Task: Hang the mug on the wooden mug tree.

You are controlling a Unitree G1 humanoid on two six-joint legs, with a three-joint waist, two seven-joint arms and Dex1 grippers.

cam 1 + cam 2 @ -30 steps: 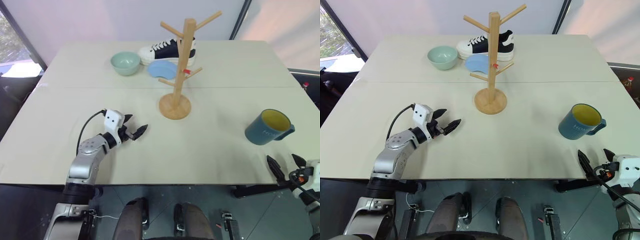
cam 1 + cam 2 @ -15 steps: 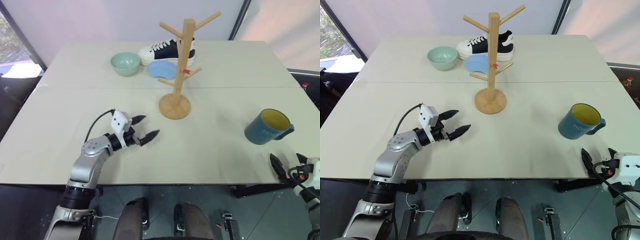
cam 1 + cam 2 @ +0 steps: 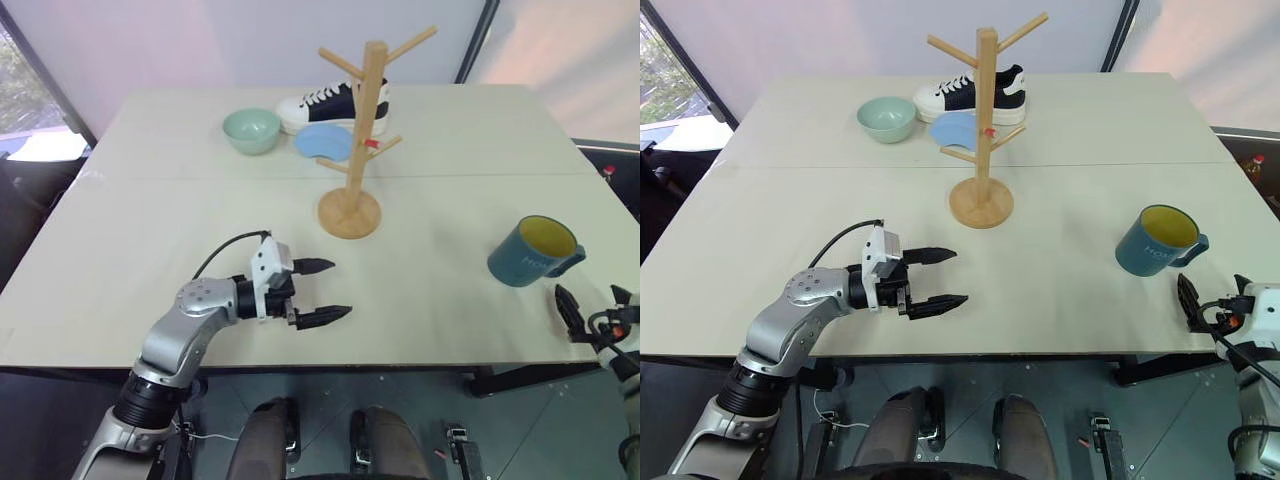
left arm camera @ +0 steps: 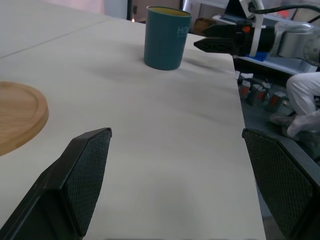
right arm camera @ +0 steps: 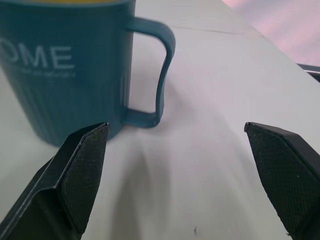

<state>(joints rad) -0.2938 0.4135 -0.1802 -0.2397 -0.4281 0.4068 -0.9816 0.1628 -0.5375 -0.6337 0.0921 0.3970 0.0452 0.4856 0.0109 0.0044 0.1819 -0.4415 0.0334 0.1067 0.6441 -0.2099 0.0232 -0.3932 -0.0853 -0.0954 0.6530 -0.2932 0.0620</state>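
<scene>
The dark teal mug [image 3: 533,252] with a yellow inside stands upright at the table's right side, its handle [image 5: 160,75] turned to the right. My right gripper [image 3: 590,300] hovers open at the near table edge, just short of the mug, with the handle in front of the gap between its fingers. The wooden mug tree [image 3: 362,120] stands mid-table on its round base [image 4: 20,115], a red tag on one peg. My left gripper [image 3: 340,290] is open and empty over the near middle of the table, pointing right toward the mug [image 4: 166,37].
Behind the tree lie a pale green bowl [image 3: 251,128], a blue kidney-shaped dish [image 3: 324,141] and a black-and-white sneaker [image 3: 330,100]. A seam [image 3: 200,177] runs across the table. The table's near edge [image 3: 400,367] is close under both grippers.
My left gripper has swung right and back toward the near edge, turning to point at the mug. The right gripper has crept forward and up toward the mug. Both stay open.
</scene>
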